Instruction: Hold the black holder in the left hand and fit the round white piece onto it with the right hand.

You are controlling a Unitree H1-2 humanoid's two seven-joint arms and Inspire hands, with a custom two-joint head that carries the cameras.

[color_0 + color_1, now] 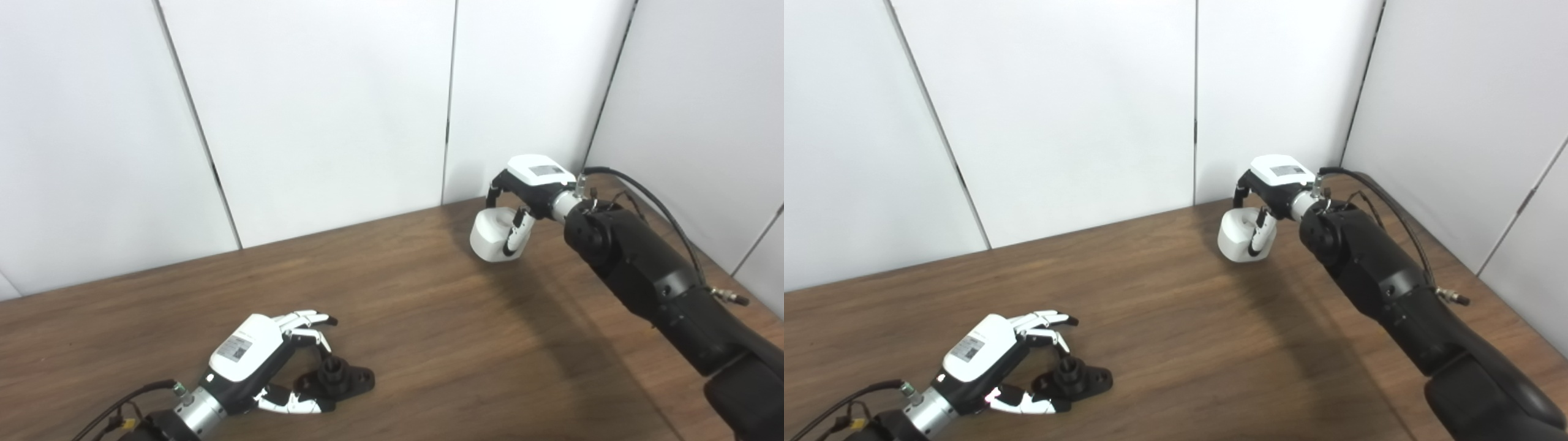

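Fingers of the right hand grasp the round white piece; left hand spread loosely around the black holder on the wooden table

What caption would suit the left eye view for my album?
Right hand grips the round white piece at the table's far side; left hand reaches around the black holder on the table.

Near the front of the wooden table, the left hand lies low with fingers spread around the black holder, which sits flat on the wood. Well apart, by the far white wall panels, the right hand grips the round white piece from above.
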